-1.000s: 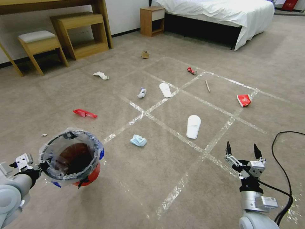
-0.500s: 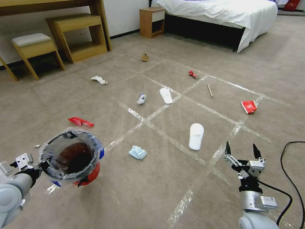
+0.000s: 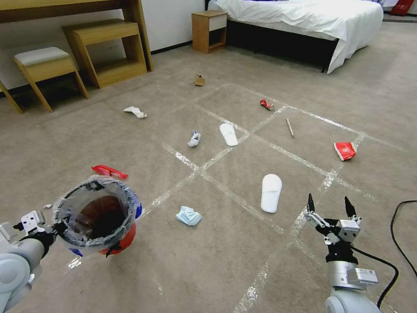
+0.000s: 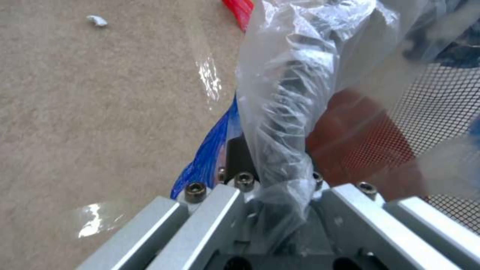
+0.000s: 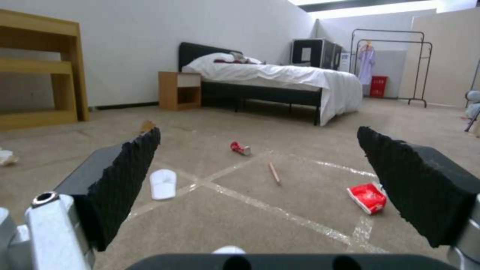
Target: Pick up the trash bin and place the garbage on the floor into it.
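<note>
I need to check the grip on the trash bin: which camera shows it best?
The left wrist view: the left gripper is shut on the bagged rim of the trash bin, seen close up. The head view shows the whole bin held above the floor, but the grip is small there.

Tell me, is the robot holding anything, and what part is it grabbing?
Yes. The left gripper holds the trash bin by its bag-covered rim, off the floor. The right gripper is open, holding nothing.

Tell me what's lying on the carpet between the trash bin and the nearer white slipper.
In the head view, a crumpled blue face mask lies between the trash bin and the nearer white slipper, with tape strips crossing the carpet.
</note>
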Available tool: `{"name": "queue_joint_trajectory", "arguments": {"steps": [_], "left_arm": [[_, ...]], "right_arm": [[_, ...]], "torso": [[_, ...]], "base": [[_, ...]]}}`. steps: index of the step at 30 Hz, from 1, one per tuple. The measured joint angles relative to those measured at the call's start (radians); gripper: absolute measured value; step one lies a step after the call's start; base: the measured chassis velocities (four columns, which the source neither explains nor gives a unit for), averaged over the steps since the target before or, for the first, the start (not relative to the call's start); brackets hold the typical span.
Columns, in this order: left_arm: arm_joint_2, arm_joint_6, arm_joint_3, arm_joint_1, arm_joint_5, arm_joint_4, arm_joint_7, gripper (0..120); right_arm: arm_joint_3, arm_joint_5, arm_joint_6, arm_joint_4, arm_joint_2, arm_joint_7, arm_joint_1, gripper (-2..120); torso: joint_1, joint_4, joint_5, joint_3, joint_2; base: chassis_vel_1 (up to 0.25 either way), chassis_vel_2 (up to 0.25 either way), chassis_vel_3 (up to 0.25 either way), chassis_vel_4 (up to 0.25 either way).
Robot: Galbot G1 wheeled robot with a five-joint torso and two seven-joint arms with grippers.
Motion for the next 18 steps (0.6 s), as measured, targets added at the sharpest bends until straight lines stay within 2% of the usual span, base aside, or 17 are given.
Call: {"name": "queue_joint_trajectory", "arguments": {"steps": [10,18], "left_arm": [[0.000,-0.004,0.002,-0.003,0.004,0.007,0.001,1],[0.000,-0.005,0.005,-0.005,0.007,0.012,0.001,1]], "right_arm": [[-0.001,0.000,0.001,-0.001,0.000,0.001,0.003,100],[-0.007,0.001,0.003,-0.001,-0.002,0.001,0.005,100]], "torso": [[0.000,-0.0001,0.0000,0.000,0.000],[0.000,-0.0001,-0.0001,0.000,0.000]], "base": [[-0.072,0.064,0.077,-0.067],[0.000,0.000,0.000,0.000]]}}
